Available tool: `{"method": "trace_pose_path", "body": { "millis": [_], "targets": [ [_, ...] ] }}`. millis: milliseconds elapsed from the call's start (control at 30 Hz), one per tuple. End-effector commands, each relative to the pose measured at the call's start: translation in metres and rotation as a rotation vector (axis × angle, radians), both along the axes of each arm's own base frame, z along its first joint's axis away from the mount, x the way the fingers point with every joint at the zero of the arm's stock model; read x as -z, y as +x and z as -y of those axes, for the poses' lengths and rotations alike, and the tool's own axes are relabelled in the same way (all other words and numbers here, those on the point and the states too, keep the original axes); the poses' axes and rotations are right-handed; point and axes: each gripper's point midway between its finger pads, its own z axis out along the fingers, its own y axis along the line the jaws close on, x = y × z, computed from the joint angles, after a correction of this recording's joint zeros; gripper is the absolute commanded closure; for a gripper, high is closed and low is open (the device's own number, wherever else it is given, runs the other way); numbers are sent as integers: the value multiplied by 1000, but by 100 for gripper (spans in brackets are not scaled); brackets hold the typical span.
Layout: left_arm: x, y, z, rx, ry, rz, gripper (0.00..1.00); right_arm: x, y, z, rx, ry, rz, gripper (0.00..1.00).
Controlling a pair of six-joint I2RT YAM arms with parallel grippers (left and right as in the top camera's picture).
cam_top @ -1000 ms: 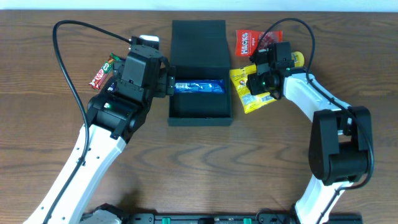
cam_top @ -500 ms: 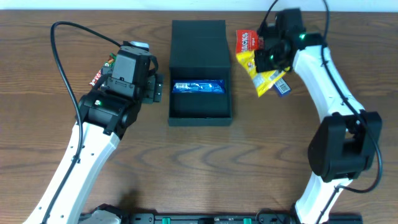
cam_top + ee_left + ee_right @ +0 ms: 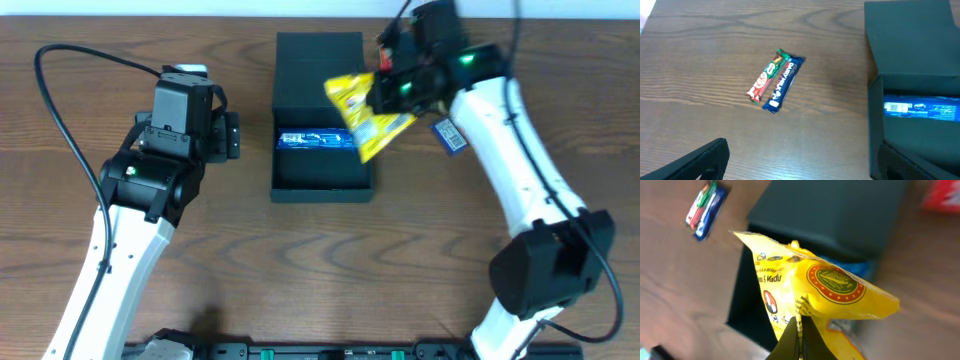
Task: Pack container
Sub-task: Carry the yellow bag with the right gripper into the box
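Note:
The dark teal-green container (image 3: 320, 180) stands open at the table's middle, its lid (image 3: 320, 65) folded back, and it also shows in the left wrist view (image 3: 912, 145). A blue snack packet (image 3: 320, 140) lies inside it. My right gripper (image 3: 392, 92) is shut on a yellow snack bag (image 3: 362, 115) and holds it above the container's right side; the right wrist view shows the bag (image 3: 810, 292) pinched between the fingers (image 3: 799, 340). My left gripper (image 3: 228, 137) is open and empty, left of the container.
A red-green bar (image 3: 765, 77) and a blue bar (image 3: 783, 82) lie side by side on the table left of the container. A small blue packet (image 3: 449, 134) lies to the right. A red packet (image 3: 942, 195) lies beside the lid.
My right gripper lifted the yellow bag off the table at the right and carried it left over the container. My left arm drew back to the left, away from the container.

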Motion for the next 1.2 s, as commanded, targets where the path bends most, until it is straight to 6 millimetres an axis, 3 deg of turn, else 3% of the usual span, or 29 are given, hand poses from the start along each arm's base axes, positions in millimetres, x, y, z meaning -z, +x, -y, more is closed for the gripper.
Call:
{"method": "trace_pose_path", "body": {
  "millis": [0, 133, 267, 433, 600, 867, 1033, 1167],
  "targets": [
    [-6, -1, 0, -20, -36, 17, 5, 12, -18, -38, 60, 72, -94, 99],
    [-6, -1, 0, -20, -35, 16, 4, 36, -19, -67, 159, 115, -109, 99],
    [-4, -3, -1, -20, -32, 4, 5, 52, -24, -78, 242, 153, -158, 99],
    [-2, -5, -2, -20, -28, -8, 5, 75, -44, -85, 291, 123, -228, 99],
    [-2, -5, -1, -20, -29, -7, 5, 80, -50, -97, 296, 122, -210, 98],
    [-2, -5, -1, -20, -29, -8, 5, 91, -48, -94, 424, 111, -217, 99],
    [-2, -5, -1, -20, -29, -8, 5, 91, -44, -96, 427, 121, -202, 99],
    [-2, -5, -1, -20, -29, -7, 5, 105, -46, -99, 419, 110, -232, 99]
  ]
}}
